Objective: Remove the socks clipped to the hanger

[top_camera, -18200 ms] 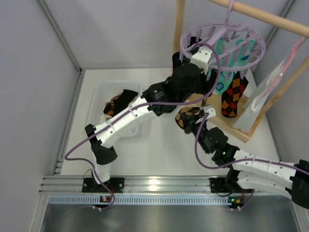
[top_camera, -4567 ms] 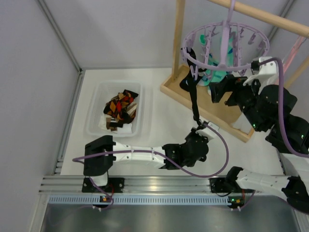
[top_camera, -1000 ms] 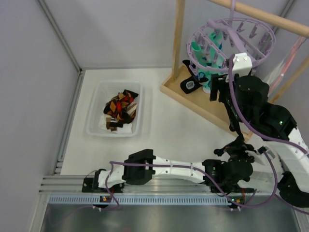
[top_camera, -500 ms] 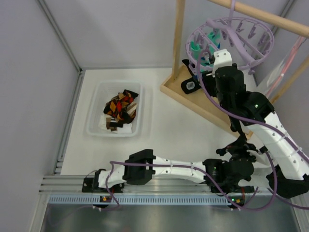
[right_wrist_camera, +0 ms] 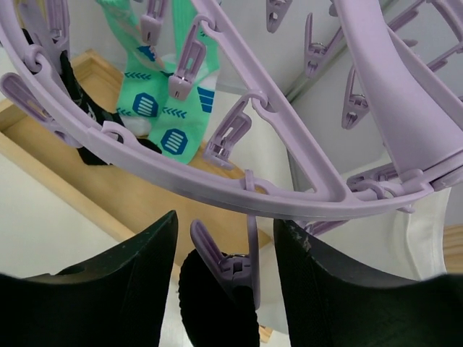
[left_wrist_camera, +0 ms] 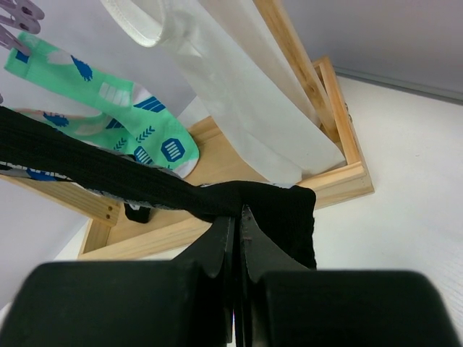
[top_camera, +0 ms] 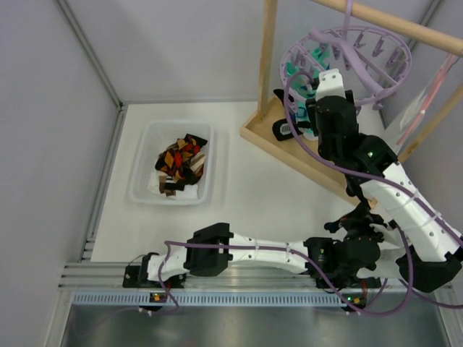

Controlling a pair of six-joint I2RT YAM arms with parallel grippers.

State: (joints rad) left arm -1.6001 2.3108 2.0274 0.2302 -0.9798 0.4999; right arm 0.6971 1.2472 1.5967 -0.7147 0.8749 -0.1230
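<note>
Left pincer (left_wrist_camera: 236,217): clamped fully on the toe end of a black sock (left_wrist_camera: 87,166), which runs taut, up and to the left, out of my wrist view. A mint sock (left_wrist_camera: 108,116) with blue marks hangs behind it, above the base of the wooden rack (left_wrist_camera: 340,181); a white cloth (left_wrist_camera: 246,108) hangs beside that. Right pincer (right_wrist_camera: 224,220): up under the rim of the lavender hanger (right_wrist_camera: 304,181), fingers apart, one on either side of a dangling peg (right_wrist_camera: 231,267), gripping nothing. That peg bites dark fabric; whether it is the same sock, I cannot tell. The hanger hangs by its hook from the rack's top bar at the far right. Loose socks (top_camera: 181,163) lie in a clear bin (top_camera: 148,191) on the worktop (top_camera: 253,195), well apart from the rack.
</note>
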